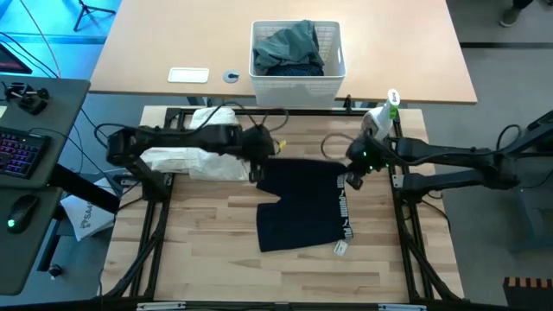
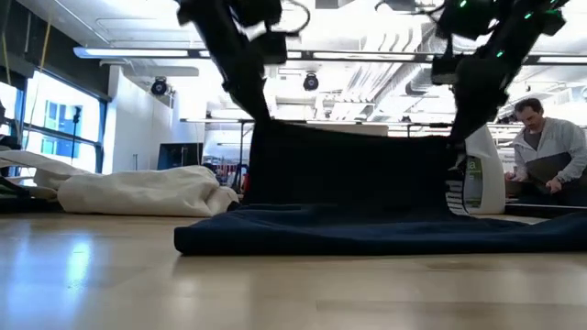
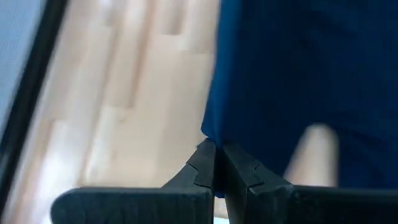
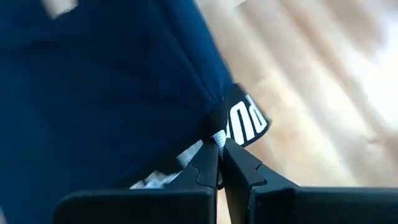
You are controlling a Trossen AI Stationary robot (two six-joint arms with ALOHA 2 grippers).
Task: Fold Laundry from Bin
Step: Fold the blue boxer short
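- High view: a black piece with white Puma lettering lies spread in the middle of the pale wood-plank bench, soft and matte, roughly rectangular, with a small white tag at its near right corner.
- The left gripper sits at the garment's far left corner; in the left wrist view its jaws are pressed together on a thin dark fold of the cloth.
- The right gripper is at the far right corner, by the lettered waistband; in the right wrist view its jaws are clamped on the band's edge, next to the white letters.
- Low view: the far edge of the black piece hangs as a taut dark curtain between the two arms, while its near part lies flat on the planks.
- A crumpled white cloth lies on the bench to the left, under the left arm, apart from the black piece.
- The bin, white with fine lattice walls and a solid rim, stands on a smooth lighter table beyond the bench; a rumpled grey-green top fills it.
- A white spray bottle with a green cap stands at the far right of the bench.
- In the low view a person shows in the room on the right.
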